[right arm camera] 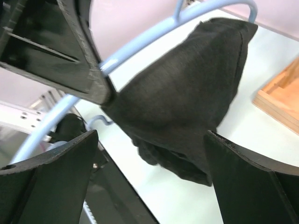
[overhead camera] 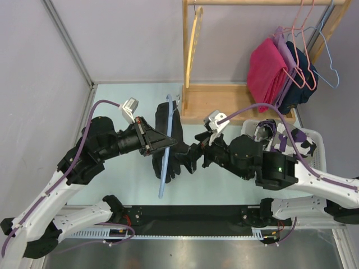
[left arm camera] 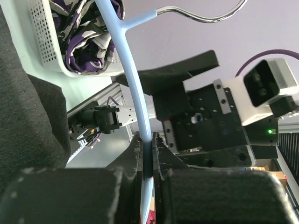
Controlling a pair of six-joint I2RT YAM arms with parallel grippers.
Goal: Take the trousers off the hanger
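We are at the grasp before the pull. Our left gripper (left arm camera: 148, 140) is clenched on the pale blue hanger (overhead camera: 164, 162), and the dark trousers (right arm camera: 187, 93) drape over it just ahead of our right gripper (right arm camera: 154, 161), whose jaws are released wide. Next, we judge, the right closes on the cloth and draws it away from the left. The hanger's long axis runs crosswise to both grippers.

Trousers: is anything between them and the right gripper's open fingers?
Nothing visible. The black trousers hang straight ahead of the right gripper, whose fingers are open. They are draped on the blue hanger, which the left gripper holds clamped.
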